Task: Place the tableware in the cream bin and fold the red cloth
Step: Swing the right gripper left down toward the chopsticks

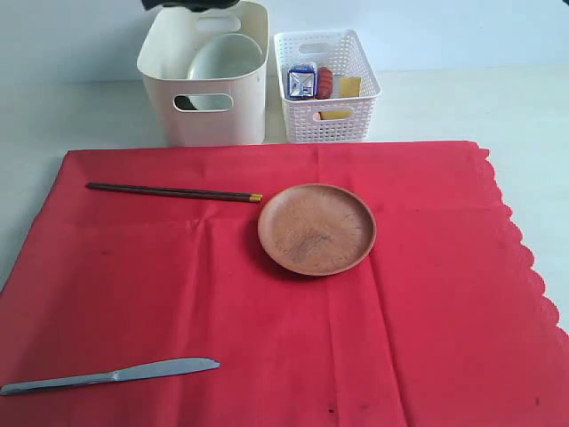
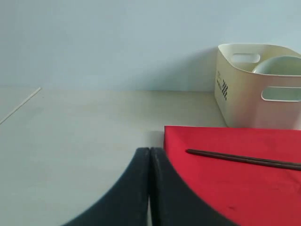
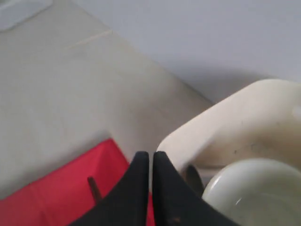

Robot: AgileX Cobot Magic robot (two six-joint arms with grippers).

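The red cloth (image 1: 267,311) lies flat, scalloped edge on the right. On it rest the dark chopsticks (image 1: 173,191), the round wooden plate (image 1: 316,228) and the silver knife (image 1: 111,374). The white bowl (image 1: 227,53) leans inside the cream bin (image 1: 203,107). My right gripper (image 3: 151,154) is shut and empty, hovering over the bin's rim (image 3: 235,127) beside the bowl (image 3: 254,193); its dark body (image 1: 191,4) shows at the top edge. My left gripper (image 2: 149,149) is shut on nothing, high over bare table beside the cloth's corner (image 2: 235,188), with the chopsticks (image 2: 244,158) beyond. The spoon's dark head shows in the bin beside the bowl; the cup is out of view.
A white lattice basket (image 1: 324,84) with a blue-white carton (image 1: 302,80) and food items stands right of the bin. Pale tabletop (image 2: 70,132) extends left of the cloth. A wall runs behind the containers.
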